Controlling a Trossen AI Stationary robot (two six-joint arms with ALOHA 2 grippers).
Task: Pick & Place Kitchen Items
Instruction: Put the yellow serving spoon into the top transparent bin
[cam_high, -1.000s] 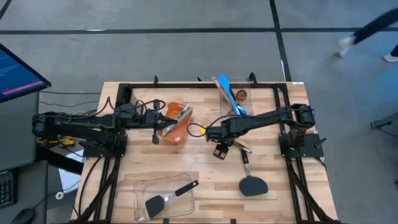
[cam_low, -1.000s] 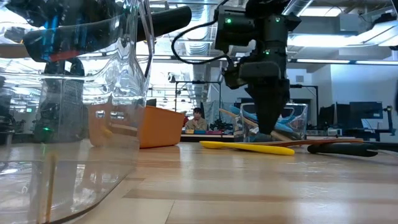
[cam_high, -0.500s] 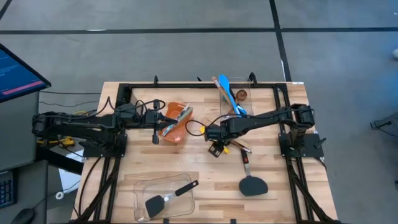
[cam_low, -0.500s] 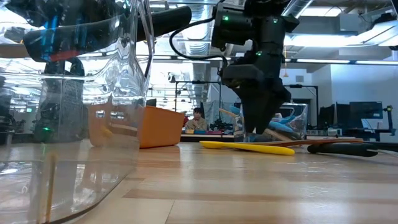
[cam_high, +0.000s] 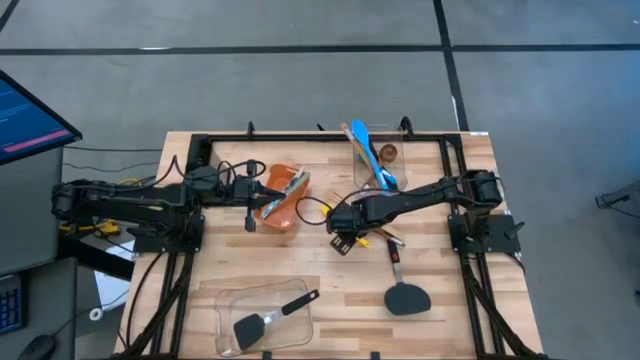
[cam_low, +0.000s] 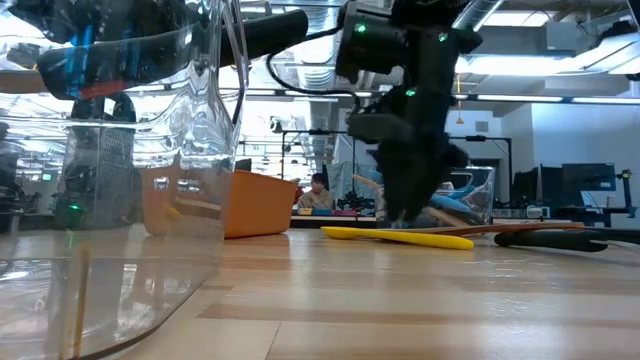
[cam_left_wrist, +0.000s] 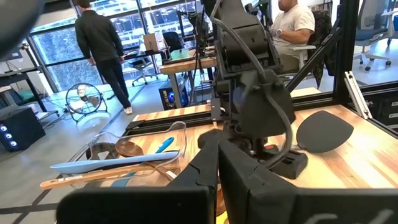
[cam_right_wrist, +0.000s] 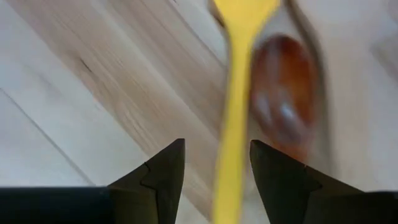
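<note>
Right wrist view showed the right gripper (cam_right_wrist: 213, 163) with its two dark fingers (cam_right_wrist: 160, 171) spread apart on either side of the yellow spoon (cam_right_wrist: 233, 118), whose handle ran up between them without visibly touching either; nothing was gripped yet. Beside the handle lay a wooden spoon (cam_right_wrist: 283, 93), its bowl blurred. Over the last second the right gripper (cam_high: 343, 236) had slid across the table (cam_high: 300, 270) toward the orange bin (cam_high: 283, 200), along the yellow spoon (cam_low: 398, 236), and tilted as it went. I judged this to be alignment on the handle before closing, so the pick was near but not made.

The left gripper (cam_high: 250, 218) was held nearly level, shut and idle above the bin. A black spatula (cam_high: 402, 292) lay on the open table, another (cam_high: 262, 318) in a clear container (cam_high: 225, 305), and blue spoons (cam_high: 373, 152) stood in a far container.

From above, the arm covered most of the yellow spoon. In the low view the fingertips were smeared by motion, so contact with the table could not be judged.
</note>
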